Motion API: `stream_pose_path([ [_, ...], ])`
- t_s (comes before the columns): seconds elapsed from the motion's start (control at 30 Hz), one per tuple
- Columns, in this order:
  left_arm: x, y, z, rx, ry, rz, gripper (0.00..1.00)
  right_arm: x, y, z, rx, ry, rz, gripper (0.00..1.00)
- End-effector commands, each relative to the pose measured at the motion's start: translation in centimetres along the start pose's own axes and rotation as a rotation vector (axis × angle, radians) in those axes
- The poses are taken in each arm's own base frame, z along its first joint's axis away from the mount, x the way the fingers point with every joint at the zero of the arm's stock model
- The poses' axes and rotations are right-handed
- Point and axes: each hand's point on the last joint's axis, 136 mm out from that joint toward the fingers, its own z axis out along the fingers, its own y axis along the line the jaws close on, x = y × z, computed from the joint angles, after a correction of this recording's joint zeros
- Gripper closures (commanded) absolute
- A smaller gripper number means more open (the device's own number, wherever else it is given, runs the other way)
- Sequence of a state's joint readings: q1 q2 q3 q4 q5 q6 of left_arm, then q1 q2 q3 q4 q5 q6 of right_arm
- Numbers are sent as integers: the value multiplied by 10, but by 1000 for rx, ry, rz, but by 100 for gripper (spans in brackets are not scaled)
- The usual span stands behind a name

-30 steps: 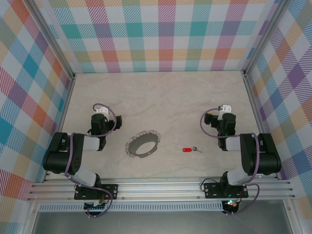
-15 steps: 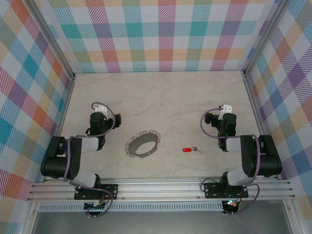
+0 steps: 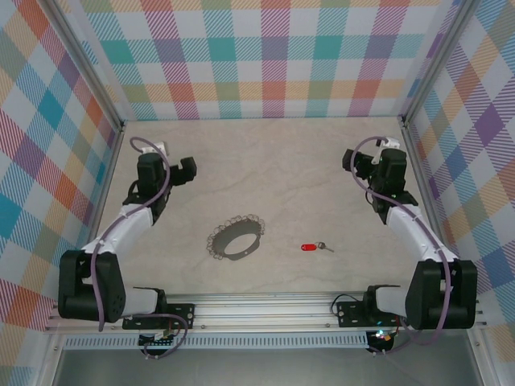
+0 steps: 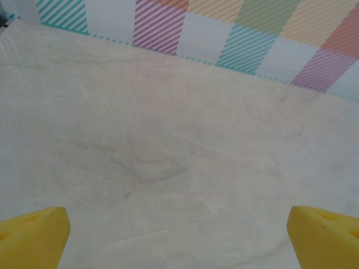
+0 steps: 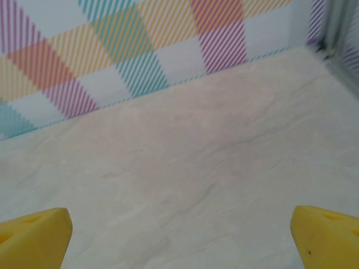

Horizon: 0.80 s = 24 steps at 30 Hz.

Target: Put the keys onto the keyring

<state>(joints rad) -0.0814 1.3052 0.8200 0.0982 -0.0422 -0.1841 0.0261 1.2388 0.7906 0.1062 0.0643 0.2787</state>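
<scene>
While the left tool [image 4: 179, 241] and the right tool [image 5: 179, 241] hang spread wide and empty over the far counter [image 3: 273, 161], the keyring [image 3: 236, 239] lies near centre, the keys [image 3: 312, 247] to its right, apart.

I see bright, even light, faint shadows on the table [image 3: 322, 169]; both wrist feeds look slightly soft

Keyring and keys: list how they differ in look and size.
The keyring is a large grey hoop edged with small silver loops; the keys are a tiny silver key on a red oval tag. The keyring lies left of centre, the keys to its right. Both rest on the table, untouched.
</scene>
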Motion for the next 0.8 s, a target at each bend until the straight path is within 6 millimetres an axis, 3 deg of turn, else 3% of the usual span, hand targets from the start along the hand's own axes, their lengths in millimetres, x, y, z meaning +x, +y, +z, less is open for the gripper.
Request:
stream_pose_path([
  [0.0,21,-11,-23,6,166,-150,2,44,25,-21,-140,217,107,1],
  [0.1,30,-32,-40,67,238,-158,3,66,51,-43,-270,318,145,7],
  [0.43,110,-89,-84,168,477,-67,10,175,116,-103,-463,672,248,15],
  [0.53,136,-99,-92,167,526,-31,12,201,134,-109,-485,736,231,17],
  [0.77,181,-111,-94,198,597,-111,15,229,163,-105,-509,805,227,35],
])
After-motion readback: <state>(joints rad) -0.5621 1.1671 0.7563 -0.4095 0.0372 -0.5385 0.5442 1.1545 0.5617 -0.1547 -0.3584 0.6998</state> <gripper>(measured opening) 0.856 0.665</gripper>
